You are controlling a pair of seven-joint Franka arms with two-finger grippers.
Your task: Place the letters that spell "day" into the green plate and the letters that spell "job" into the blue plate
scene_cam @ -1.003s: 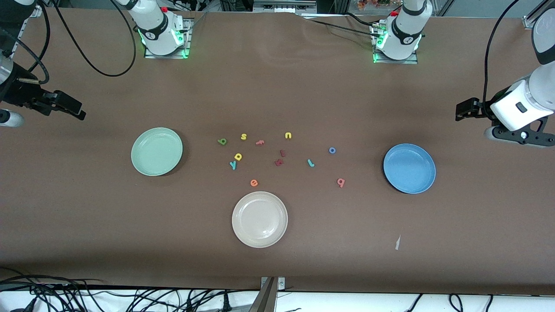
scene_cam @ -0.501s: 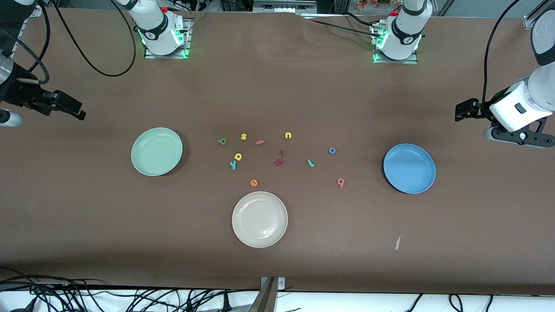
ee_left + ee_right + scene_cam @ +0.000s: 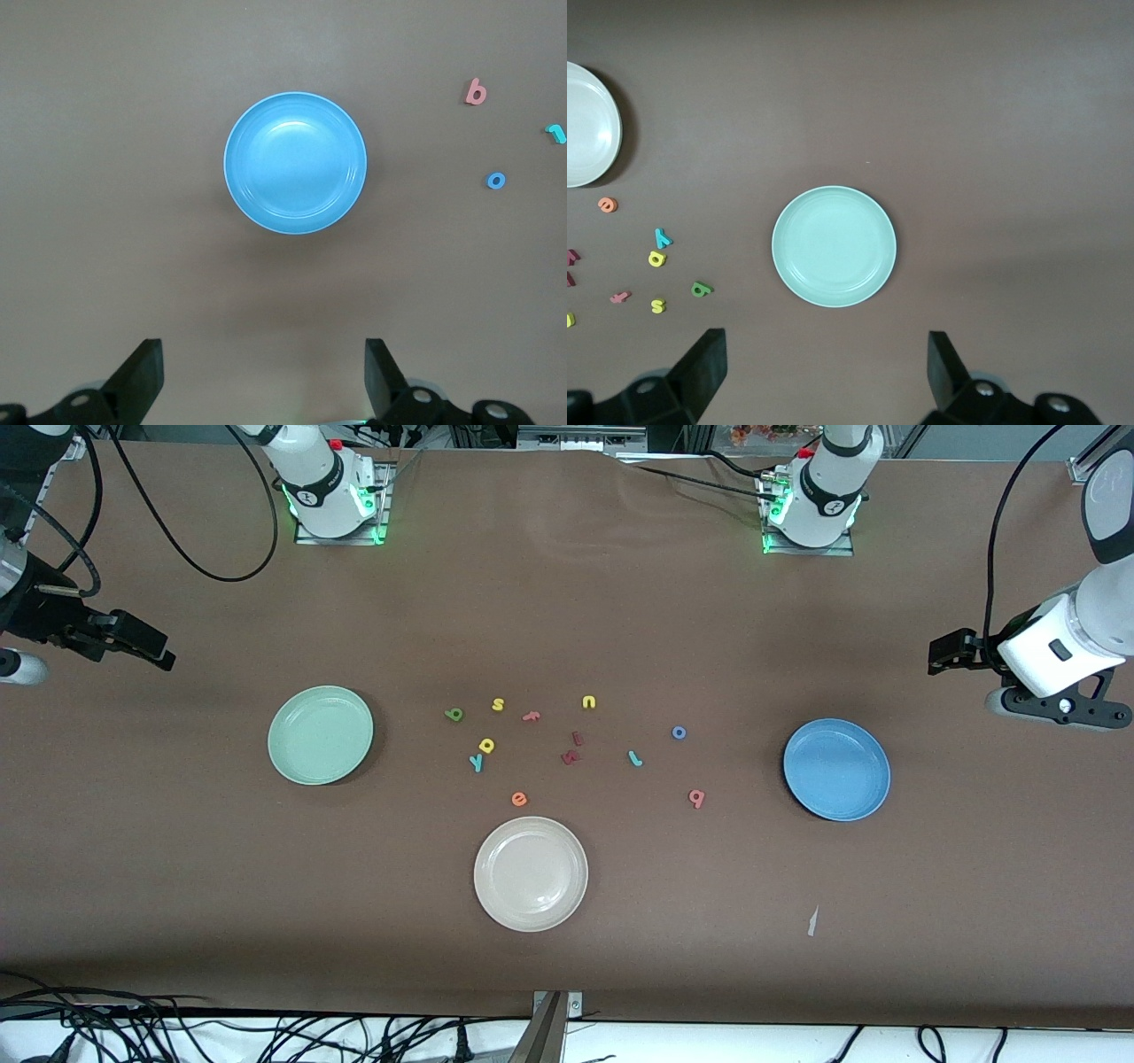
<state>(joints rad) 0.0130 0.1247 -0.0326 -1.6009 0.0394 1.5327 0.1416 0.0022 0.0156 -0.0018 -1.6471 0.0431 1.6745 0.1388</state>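
The green plate [image 3: 320, 734] [image 3: 834, 246] lies toward the right arm's end and the blue plate [image 3: 836, 769] [image 3: 295, 163] toward the left arm's end. Between them lie the yellow "d" [image 3: 486, 745], green "a" [image 3: 454, 714], teal "y" [image 3: 477, 762], teal "j" [image 3: 634, 758], blue "o" [image 3: 679, 732] and pink "b" [image 3: 696, 798]. My left gripper [image 3: 943, 654] [image 3: 263, 372] hangs open and empty over bare table near the blue plate. Over bare table near the green plate, my right gripper [image 3: 146, 646] [image 3: 824, 363] is open and empty too.
A cream-white plate [image 3: 531, 873] sits nearer the front camera than the letters. Other letters lie among them: yellow "s" [image 3: 498, 705], yellow "u" [image 3: 589, 702], orange "e" [image 3: 519, 799], a pink one [image 3: 531, 716], two dark red ones [image 3: 570, 757]. A paper scrap [image 3: 811, 921] lies near the front edge.
The left arm's hand has stayed in place. The right arm, plates and letters have not moved.
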